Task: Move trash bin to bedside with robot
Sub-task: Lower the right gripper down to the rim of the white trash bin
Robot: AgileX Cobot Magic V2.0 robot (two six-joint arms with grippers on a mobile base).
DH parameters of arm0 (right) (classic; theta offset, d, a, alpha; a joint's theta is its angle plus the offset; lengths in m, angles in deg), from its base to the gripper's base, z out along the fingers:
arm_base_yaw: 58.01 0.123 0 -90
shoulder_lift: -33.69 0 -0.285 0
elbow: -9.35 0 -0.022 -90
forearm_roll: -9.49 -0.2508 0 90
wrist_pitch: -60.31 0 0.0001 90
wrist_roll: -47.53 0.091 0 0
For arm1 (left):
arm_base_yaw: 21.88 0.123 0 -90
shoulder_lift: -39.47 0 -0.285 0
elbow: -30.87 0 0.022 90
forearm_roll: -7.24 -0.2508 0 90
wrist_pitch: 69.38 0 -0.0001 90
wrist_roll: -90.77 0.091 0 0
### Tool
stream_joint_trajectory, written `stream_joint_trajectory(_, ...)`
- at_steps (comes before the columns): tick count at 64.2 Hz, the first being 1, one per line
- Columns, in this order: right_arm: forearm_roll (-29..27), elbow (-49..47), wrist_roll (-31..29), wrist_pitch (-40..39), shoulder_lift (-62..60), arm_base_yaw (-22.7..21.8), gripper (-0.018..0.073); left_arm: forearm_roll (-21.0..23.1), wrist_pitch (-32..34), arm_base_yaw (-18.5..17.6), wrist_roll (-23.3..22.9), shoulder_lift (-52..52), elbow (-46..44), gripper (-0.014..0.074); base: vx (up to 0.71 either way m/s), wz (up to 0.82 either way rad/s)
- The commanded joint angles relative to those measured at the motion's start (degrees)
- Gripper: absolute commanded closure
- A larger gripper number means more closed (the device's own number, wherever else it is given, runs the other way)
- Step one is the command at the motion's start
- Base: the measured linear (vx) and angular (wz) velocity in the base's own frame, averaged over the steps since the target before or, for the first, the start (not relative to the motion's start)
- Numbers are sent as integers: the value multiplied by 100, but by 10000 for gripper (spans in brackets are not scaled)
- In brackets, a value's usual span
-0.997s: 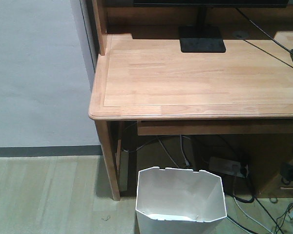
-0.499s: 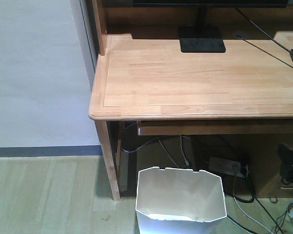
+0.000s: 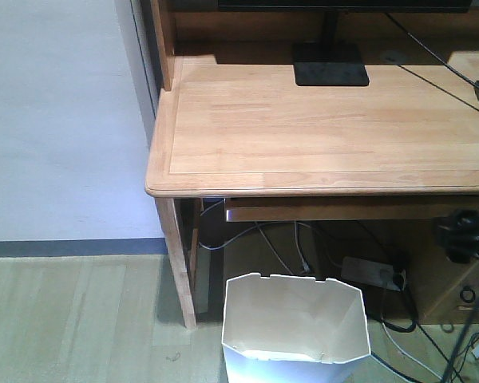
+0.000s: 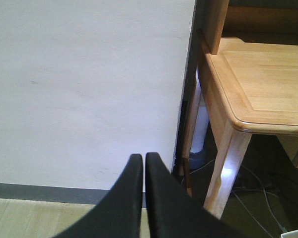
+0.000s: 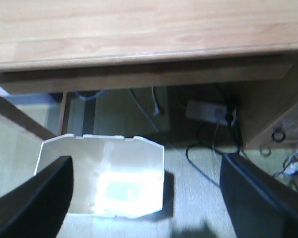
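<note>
Front view first: the trash bin (image 3: 295, 329) stands on the pale plank floor (image 3: 72, 319) at 6 o'clock, white, with an angular rim, mouth open and cream inside. It sits just in front of the wooden desk, right beside the desk leg (image 3: 178, 263). The worktop (image 3: 303, 128) fills the upper half, with a black monitor stand (image 3: 330, 64) on it at 12 o'clock. Under the desk there are loose cables and a power strip (image 3: 373, 273). At 3 o'clock a dark, blurred shape pokes in: the right claw (image 3: 465, 234), and from here I cannot tell how its fingers stand.

Left wrist view: the left claw (image 4: 143, 157) rises from 6 o'clock with its two black fingers pressed together and nothing between them. It faces a plain white wall (image 4: 84, 79). The corner of the worktop (image 4: 258, 79) sits at 3 o'clock.

Right wrist view, looking down: the right claw (image 5: 146, 161) has its fingers (image 5: 35, 203) spread wide apart, one at 7 o'clock and one at 5. The trash bin (image 5: 104, 168) lies between them, nearer the 7 o'clock finger, and is not gripped. The edge of the worktop (image 5: 139, 29) runs along the top, with the power strip (image 5: 208, 110) behind the bin at 2 o'clock.
</note>
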Motion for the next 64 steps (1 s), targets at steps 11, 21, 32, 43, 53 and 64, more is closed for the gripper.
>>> stream_joint_trajectory(11,-627,-810,-939,-149,1486,-7,-18,13,376,-17,-25,-81,19,603,0,0)
stream_joint_trajectory(21,-1044,-1028,-1501,-230,2477,-38,-18,13,376,-17,-25,-81,19,603,0,0)
stream_joint_trajectory(32,-1487,-1087,-2002,-682,3501,-272,-18,13,376,-17,-25,-81,19,603,0,0)
stream_joint_trajectory(43,-1836,-1087,-2565,-1409,4553,-288,-18,13,376,-17,-25,-81,19,603,0,0)
stream_joint_trajectory(53,-2044,-1099,-2715,-2152,5436,-288,-18,13,376,-17,-25,-81,19,603,0,0)
stream_joint_trajectory(64,-1999,-1439,-3050,-2273,6434,-288,-18,13,376,-17,-25,-81,19,603,0,0)
